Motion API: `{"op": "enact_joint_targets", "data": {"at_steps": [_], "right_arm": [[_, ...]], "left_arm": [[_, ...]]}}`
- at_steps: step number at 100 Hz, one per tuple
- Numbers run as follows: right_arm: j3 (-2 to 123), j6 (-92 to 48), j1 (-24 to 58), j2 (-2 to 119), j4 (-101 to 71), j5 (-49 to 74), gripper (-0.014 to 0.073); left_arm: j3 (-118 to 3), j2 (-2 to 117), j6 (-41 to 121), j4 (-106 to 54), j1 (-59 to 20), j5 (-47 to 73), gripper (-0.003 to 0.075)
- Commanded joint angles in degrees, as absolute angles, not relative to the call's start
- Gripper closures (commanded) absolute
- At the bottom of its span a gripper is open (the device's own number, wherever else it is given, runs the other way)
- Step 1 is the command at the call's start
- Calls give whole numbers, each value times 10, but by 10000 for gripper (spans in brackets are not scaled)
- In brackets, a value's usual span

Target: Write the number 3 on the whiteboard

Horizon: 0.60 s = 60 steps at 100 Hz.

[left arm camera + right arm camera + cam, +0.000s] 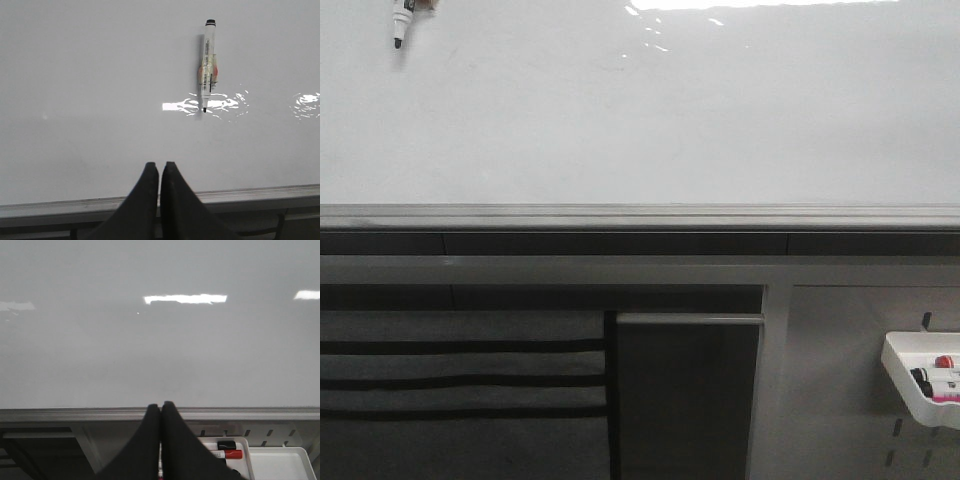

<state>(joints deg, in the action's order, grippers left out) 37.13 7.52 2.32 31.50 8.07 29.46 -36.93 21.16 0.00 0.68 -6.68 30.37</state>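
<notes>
Left gripper (159,167): black fingers pressed together, only a hairline gap between the tips, holding nothing, touching nothing. It sits in front of the grey metal lower rail (250,196) of the large glossy white whiteboard (100,100), apart from the board face.

Right gripper (160,406): black fingers also pressed tight, nothing pinched, tips level with the rail in the right wrist view, not touching the board.

A white marker pen with a black cap end and black tip (207,65) hangs upright on the whiteboard, tip down, in a small clear clip with an orange patch behind it. It is well apart from the left gripper; the front view catches only its lower end (400,22) at the upper left edge.

Whiteboard surface is blank with ceiling-light glare; no number 3 is visible on it in any view.

Below the rail on the right, a white plastic tray (900,365) on the grey pegboard panel (840,400) holds red- and black-capped markers (227,450).
</notes>
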Motion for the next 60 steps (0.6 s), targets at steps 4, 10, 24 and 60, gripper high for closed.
{"op": "enact_joint_targets", "data": {"at_steps": [4,10,24,60], "right_arm": [[392,76,21,324,84,255,552],[392,76,21,325,87,255,422],[392,76,21,326,87,254,139],[392,76,21,326,87,251,116]], "left_arm": [[-383,221,0,6,-67,250,724],[-383,221,0,9,-67,248,655],[-383,221,0,21,-67,248,290],[-383,221,0,4,-67,247,223]]}}
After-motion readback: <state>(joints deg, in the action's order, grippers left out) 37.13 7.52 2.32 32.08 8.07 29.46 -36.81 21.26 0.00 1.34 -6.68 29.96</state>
